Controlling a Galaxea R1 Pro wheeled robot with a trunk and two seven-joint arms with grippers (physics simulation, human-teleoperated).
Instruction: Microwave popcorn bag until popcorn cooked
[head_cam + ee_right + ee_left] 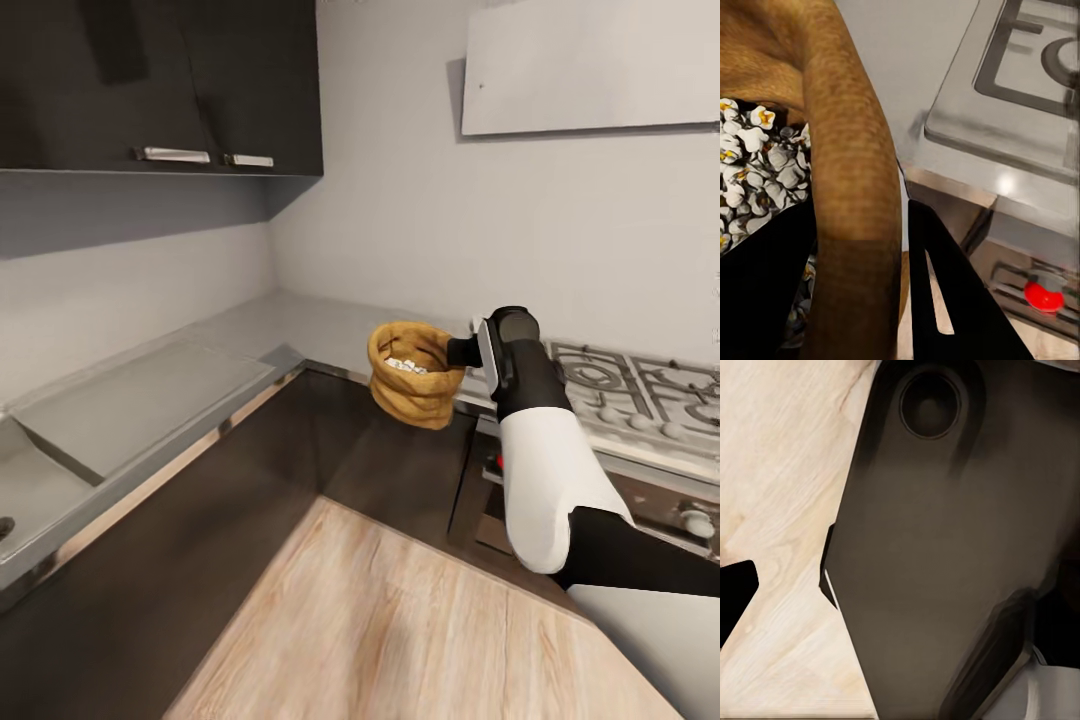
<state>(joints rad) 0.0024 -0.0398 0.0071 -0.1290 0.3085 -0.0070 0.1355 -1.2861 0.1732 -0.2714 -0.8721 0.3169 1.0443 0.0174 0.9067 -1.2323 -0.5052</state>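
The tan-brown popcorn bag [412,385] hangs in the air in front of the corner of the grey countertop [300,330], just left of the stove. White popped popcorn [757,157] fills its inside. My right gripper [460,352] is shut on the bag's rolled rim [847,150], one black finger [960,300] outside the wall and the other inside among the popcorn. In the left wrist view a black tip [735,592] sits at the edge, over wood floor. The microwave is out of view.
A steel stove top [640,390] with burner grates lies right of the bag, with a red knob [1045,296] on the oven front below. A sink and drainboard [130,395] run along the left counter. Dark wall cabinets [160,80] hang above. Wood floor [400,620] lies below.
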